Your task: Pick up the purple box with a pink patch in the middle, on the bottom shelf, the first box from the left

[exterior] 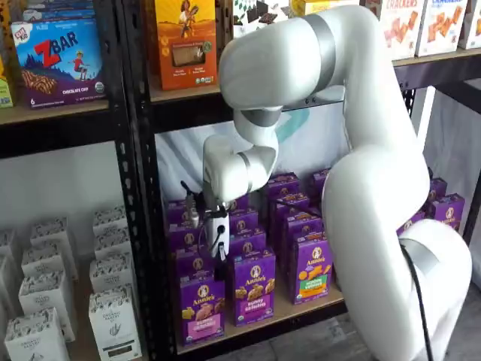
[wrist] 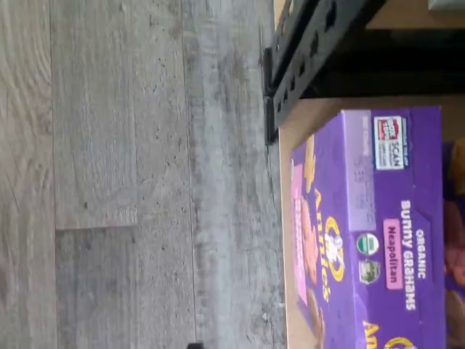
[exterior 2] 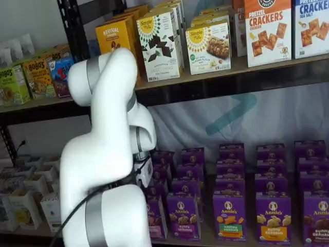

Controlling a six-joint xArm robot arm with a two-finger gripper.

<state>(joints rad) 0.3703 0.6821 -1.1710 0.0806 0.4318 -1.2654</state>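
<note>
The purple box (exterior: pixel 201 308) with its light pink band stands upright at the front left of the bottom shelf (exterior: pixel 325 302). The wrist view shows the box (wrist: pixel 363 233) from close by, with the pink side strip and "Bunny Grahams" print, resting on the pale board (wrist: pixel 309 116). In a shelf view the gripper (exterior: pixel 218 252) hangs just above and slightly behind the box, apart from it, holding nothing. Its fingers are not plainly seen. In a shelf view the arm hides part of the box (exterior 2: pixel 156 218), and only the gripper's white body (exterior 2: pixel 144 172) peeks out.
A like box with a darker magenta band (exterior: pixel 253 289) stands right beside the target, then one with a green-orange patch (exterior: pixel 312 271). More purple boxes fill the rows behind. A black perforated upright (exterior: pixel 135 226) stands to the left, with white boxes (exterior: pixel 45 301) beyond. Grey plank floor (wrist: pixel 131 174) lies below.
</note>
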